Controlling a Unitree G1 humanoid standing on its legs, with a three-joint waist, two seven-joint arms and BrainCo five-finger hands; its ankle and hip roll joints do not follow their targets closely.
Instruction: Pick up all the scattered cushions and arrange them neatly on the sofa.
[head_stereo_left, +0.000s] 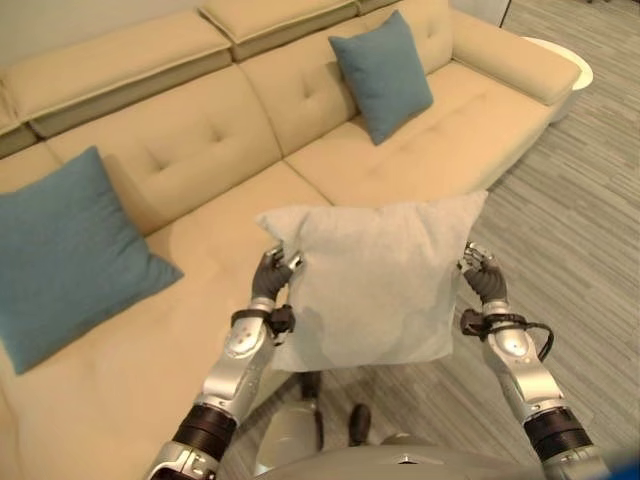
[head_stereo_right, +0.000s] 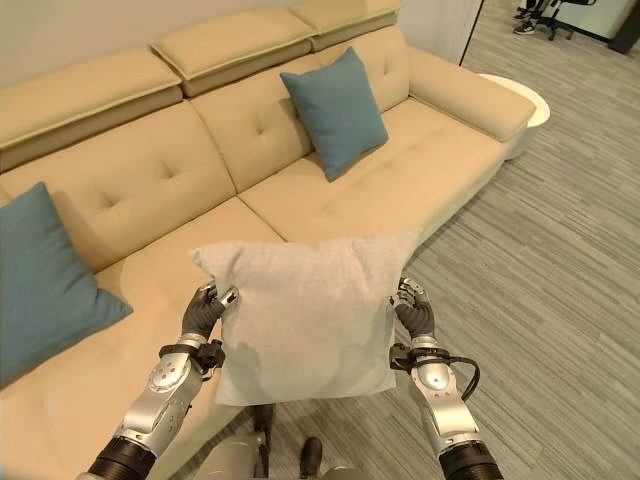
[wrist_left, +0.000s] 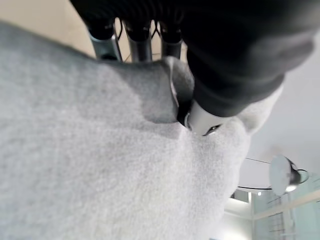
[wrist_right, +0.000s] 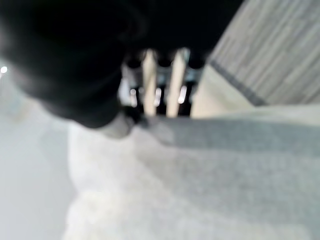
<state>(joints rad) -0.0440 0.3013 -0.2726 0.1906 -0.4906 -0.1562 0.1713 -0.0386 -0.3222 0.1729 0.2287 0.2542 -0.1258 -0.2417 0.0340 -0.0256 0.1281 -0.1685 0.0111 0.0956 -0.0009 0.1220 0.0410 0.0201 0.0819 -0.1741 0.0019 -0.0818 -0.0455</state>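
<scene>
Grey cushion pinched between left hand and right hand, above sofa.

Both arms up in the lower half of the frame, forearms angled inward and upward from the bottom corners. Left hand sits left of centre, wrist cover facing the camera, fingers curled forward and clamped with the thumb on the left edge of the grey cushion. Left wrist view confirms it: fingers over the fabric, thumb pressed in from the near side. Right hand sits right of centre at about the same height, fingers curled onto the cushion's right edge. The 2 hands mirror each other, palms facing inward.
</scene>
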